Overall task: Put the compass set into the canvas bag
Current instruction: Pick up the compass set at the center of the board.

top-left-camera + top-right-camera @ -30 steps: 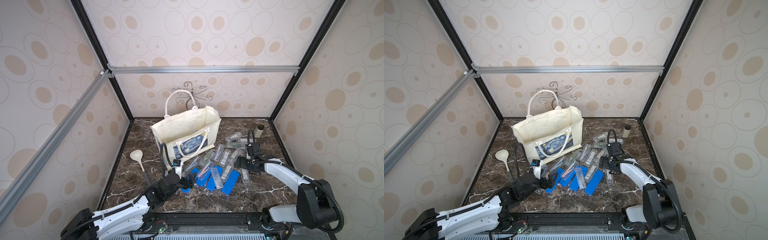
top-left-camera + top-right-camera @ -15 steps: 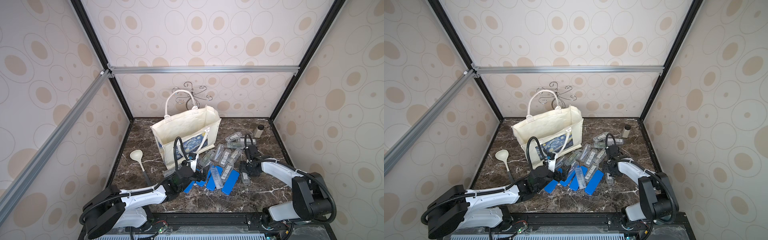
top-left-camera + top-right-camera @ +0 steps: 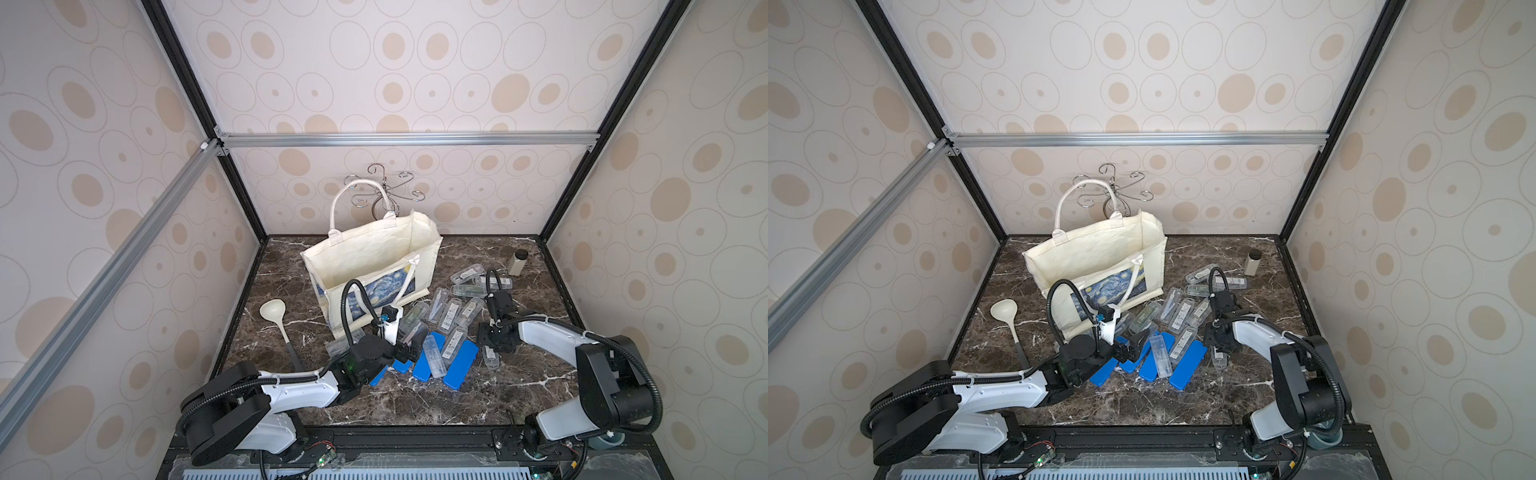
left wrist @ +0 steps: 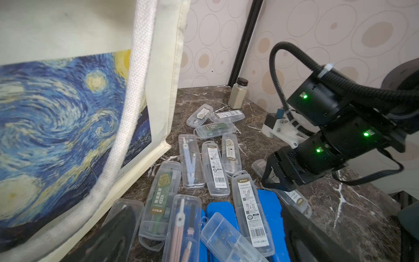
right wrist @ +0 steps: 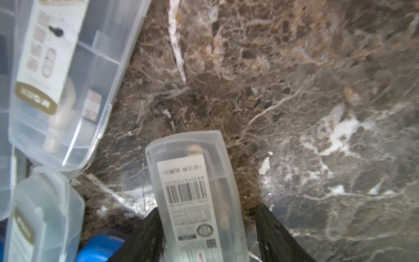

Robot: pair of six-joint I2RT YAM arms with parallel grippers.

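Right wrist view: right tool (image 5: 208, 208) straddles one clear compass case (image 5: 195, 181), barcode label up, lying flat on the marble worktop (image 5: 294, 90). Jaws stand about two-thirds open, still closing. One finger (image 5: 144, 239) sits against the case's edge, with a sliver of gap at the other side. By my reading it is not gripped yet.

The case lies well apart from the canvas bag (image 3: 374, 257), off its printed side, at the outer fringe of the scatter of cases (image 3: 451, 316) that starts at the bag's foot. The bag stands upright, mouth open.

Left tool (image 4: 206, 208) is spread wide and empty, well above the cases just beside the bag's printed face.

Step in hand: the pick. Next, you need the squeeze finished square on the case's long sides. Then lift straight up clear of the neighbours, carry over the bag's rim and release inside. Mind the slick plastic; a skewed pinch may let it twist out.
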